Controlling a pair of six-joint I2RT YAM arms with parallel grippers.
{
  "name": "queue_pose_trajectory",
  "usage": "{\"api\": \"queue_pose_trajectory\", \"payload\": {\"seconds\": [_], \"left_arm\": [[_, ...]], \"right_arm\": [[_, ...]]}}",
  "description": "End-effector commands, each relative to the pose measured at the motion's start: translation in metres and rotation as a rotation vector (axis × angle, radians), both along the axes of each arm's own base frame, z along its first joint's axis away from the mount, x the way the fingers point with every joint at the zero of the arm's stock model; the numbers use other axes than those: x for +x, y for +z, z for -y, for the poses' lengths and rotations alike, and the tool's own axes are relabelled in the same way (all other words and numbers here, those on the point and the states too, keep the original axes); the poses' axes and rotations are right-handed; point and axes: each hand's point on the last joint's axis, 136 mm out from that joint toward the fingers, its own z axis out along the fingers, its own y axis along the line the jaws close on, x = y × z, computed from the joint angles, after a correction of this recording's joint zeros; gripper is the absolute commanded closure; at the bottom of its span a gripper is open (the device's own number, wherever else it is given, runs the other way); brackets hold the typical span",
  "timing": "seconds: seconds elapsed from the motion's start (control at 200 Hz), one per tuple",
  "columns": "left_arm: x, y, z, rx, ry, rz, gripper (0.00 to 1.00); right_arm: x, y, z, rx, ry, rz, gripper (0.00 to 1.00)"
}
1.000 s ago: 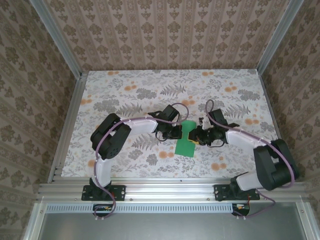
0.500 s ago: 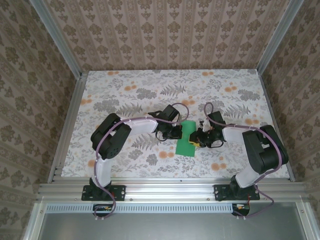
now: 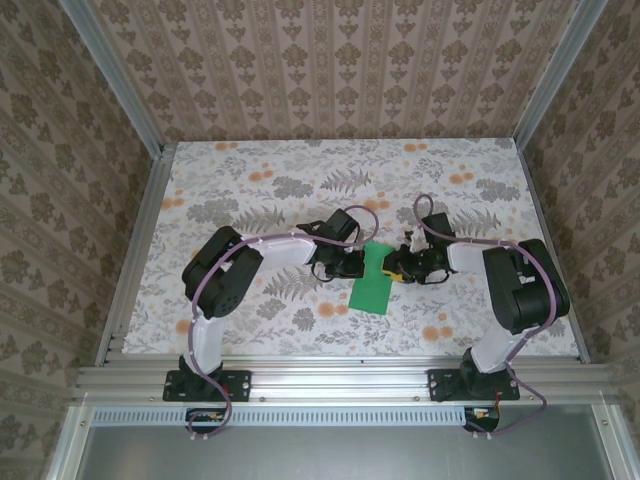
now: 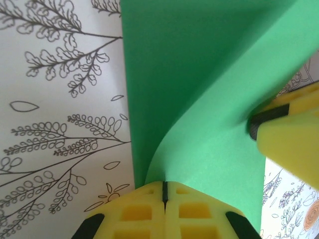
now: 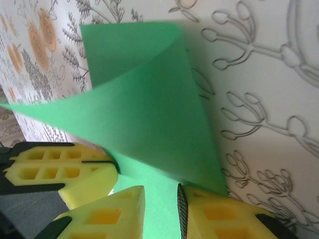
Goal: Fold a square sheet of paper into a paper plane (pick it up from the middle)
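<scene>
Left gripper (image 4: 163, 191) pinched together on the square sheet of paper (image 4: 199, 74) at its curled 10 o'clock edge; right gripper (image 5: 160, 204), jaws slightly apart, at 2 o'clock

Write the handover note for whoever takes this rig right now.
Left gripper: shut on one edge of the green paper, holding that edge up off the table.
Right gripper: jaws slightly apart at the paper's other side, paper between them, not clamped.
Paper: mid-table between both grippers, curved over itself, part of it lying flat.
Done: sheet picked up, first fold begun.
Left: no sharp crease visible yet. Press this fold flat, then make all the remaining plane folds.
</scene>
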Motion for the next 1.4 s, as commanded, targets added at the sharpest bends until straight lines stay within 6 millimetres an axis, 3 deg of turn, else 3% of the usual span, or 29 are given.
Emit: {"api": "queue_pose_trajectory", "payload": {"seconds": [0.0, 0.2, 0.285, 0.47, 0.7, 0.76, 0.925, 1.025, 1.145, 1.395], "left_arm": [[-0.016, -0.029, -0.019, 0.118, -0.019, -0.057, 1.00], [-0.016, -0.029, -0.020, 0.119, -0.019, -0.057, 1.00], [-0.016, -0.029, -0.019, 0.118, -0.020, -0.058, 1.00], [-0.017, -0.029, -0.021, 0.123, -0.022, -0.060, 1.00], [-0.018, -0.030, -0.022, 0.125, -0.021, -0.062, 1.00], [-0.019, -0.031, -0.023, 0.129, -0.023, -0.064, 1.00], [-0.020, -0.031, -0.025, 0.134, -0.024, -0.065, 1.00], [-0.020, -0.030, -0.024, 0.131, -0.026, -0.065, 1.00], [-0.019, -0.030, -0.024, 0.133, -0.025, -0.064, 1.00], [-0.020, -0.030, -0.025, 0.136, -0.025, -0.065, 1.00]], "right_arm": [[-0.012, -0.012, 0.007, -0.054, 0.010, -0.050, 0.73], [0.005, 0.025, 0.005, -0.053, 0.022, 0.026, 0.73], [0.013, 0.031, 0.004, -0.052, 0.025, 0.045, 0.73], [0.022, 0.011, 0.003, -0.064, 0.026, 0.009, 0.72], [0.022, -0.018, 0.015, -0.139, 0.003, -0.049, 0.72], [0.024, -0.013, 0.013, -0.120, 0.006, -0.044, 0.72], [0.042, 0.025, 0.008, -0.060, -0.008, 0.046, 0.72], [0.051, 0.033, 0.011, -0.039, -0.020, 0.068, 0.72], [0.055, 0.025, 0.012, -0.014, -0.021, 0.050, 0.72], [0.048, -0.016, 0.022, -0.043, -0.058, -0.031, 0.72]]}}
